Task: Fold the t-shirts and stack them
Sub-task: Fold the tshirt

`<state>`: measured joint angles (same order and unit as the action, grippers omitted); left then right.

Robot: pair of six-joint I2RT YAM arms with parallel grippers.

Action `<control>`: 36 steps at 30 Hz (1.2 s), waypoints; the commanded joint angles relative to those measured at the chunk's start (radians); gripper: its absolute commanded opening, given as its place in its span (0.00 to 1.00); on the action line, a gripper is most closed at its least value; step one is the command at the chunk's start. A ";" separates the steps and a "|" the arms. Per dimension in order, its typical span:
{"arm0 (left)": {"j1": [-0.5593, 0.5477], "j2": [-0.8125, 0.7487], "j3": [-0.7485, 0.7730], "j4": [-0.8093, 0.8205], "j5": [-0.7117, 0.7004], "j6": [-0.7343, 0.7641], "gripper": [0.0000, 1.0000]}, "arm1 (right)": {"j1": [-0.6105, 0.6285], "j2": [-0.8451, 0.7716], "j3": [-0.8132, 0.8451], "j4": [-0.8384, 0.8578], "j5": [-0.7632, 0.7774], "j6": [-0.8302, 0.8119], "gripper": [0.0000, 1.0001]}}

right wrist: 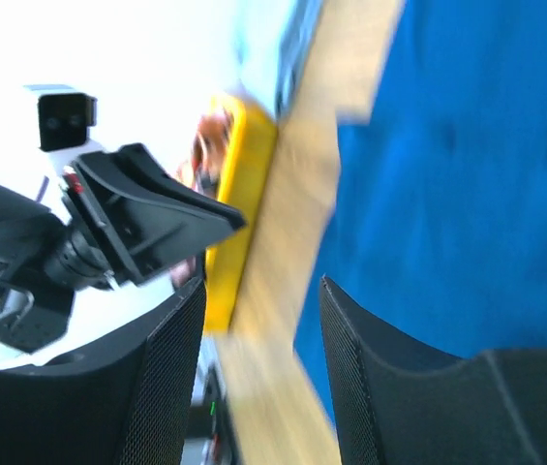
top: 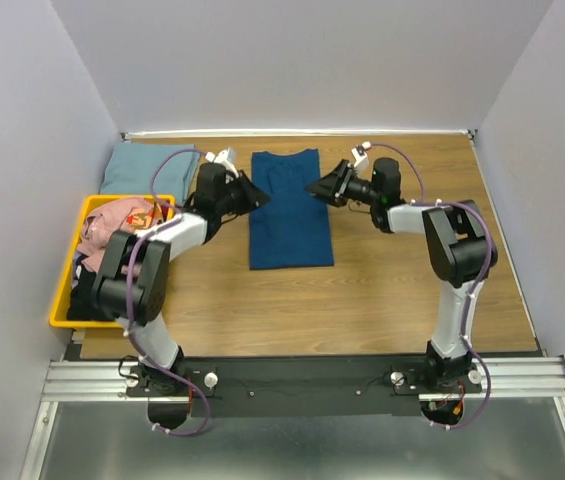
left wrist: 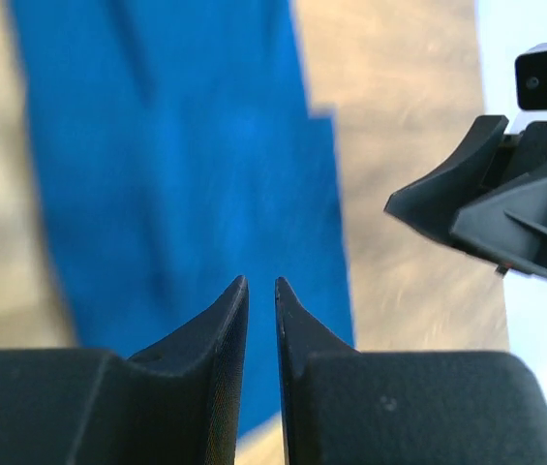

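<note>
- blue t-shirt [top: 290,215]: lying on the table [top: 382,300], middle towards the back, folded into one long strip. No print showing, and both wrist views smear it into a blurry blue patch.
- left gripper [top: 260,197]: at the strip's left edge. Fingers are only a thin slit apart with nothing in between.
- right gripper [top: 314,187]: at the strip's right edge, up near the far end. Fingers are about half open and not pinching anything.
- touching the cloth?: no, both grippers are above it.
- pale grey-blue t-shirt [top: 142,168]: folded in the far-left corner.
- yellow bin [top: 66,280]: left side of the table, with its right wall mostly hidden behind the left arm [top: 132,275].
- pink t-shirt [top: 107,225]: bunched up at the bin's far end. There's something orange on it, too small to read.
- dark cloth [top: 87,292]: near end of the bin, half under the arm. Can't tell if it's one shirt or several.
</note>
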<state>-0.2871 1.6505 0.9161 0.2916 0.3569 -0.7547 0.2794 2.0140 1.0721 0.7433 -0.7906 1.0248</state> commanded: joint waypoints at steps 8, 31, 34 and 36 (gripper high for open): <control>0.029 0.451 0.283 0.026 0.106 -0.041 0.24 | -0.029 0.322 0.267 -0.125 0.171 0.015 0.59; 0.091 0.013 0.125 0.025 -0.068 0.027 0.34 | 0.069 0.187 0.413 -0.254 0.182 -0.023 0.65; 0.092 -0.108 0.109 -0.034 -0.149 0.104 0.42 | 0.110 0.253 0.459 -0.240 0.177 0.015 0.66; 0.092 -0.196 0.090 -0.072 -0.193 0.167 0.51 | 0.136 0.297 0.482 -0.204 0.160 0.061 0.68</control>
<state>-0.2024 1.5742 1.0409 0.3073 0.2939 -0.7231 0.3733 2.2368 1.5143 0.5163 -0.6144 1.0214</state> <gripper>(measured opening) 0.443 0.668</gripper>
